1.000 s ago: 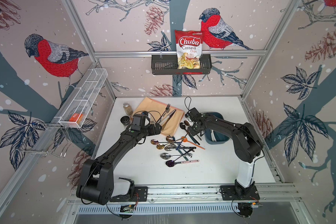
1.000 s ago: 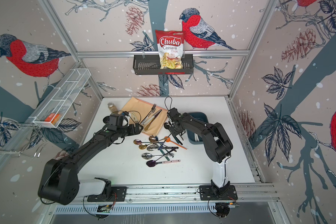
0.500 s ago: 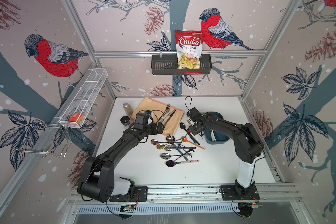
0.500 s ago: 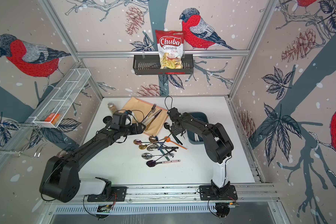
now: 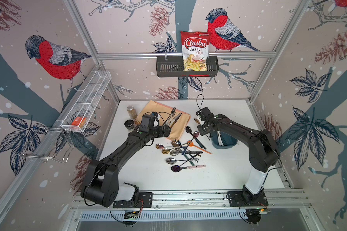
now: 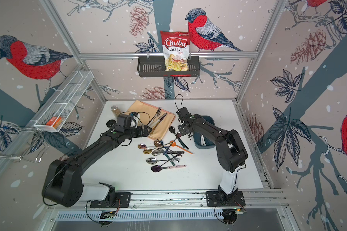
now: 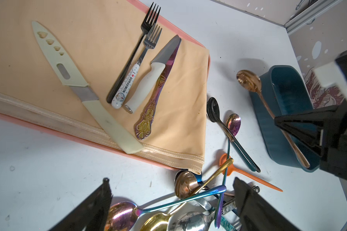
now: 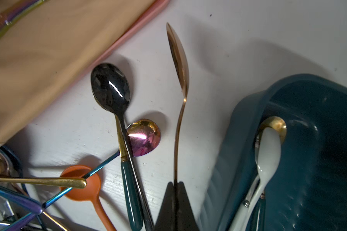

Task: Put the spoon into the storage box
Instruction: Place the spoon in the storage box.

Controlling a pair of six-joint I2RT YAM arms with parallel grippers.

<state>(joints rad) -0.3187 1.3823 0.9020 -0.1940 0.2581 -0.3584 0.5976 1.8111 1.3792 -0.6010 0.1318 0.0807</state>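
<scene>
The copper spoon (image 8: 178,60) is held up by its handle in the tightly closed right pincer (image 8: 175,183), just beside the blue storage box (image 8: 238,140), so it can be dropped in. The left pincer (image 7: 171,180) is seen open and empty.

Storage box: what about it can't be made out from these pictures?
Both top views: right arm covers most of the storage box; contents unclear.
Right wrist view: box cut off by frame edge; gold spoon mostly under white spoon.
</scene>
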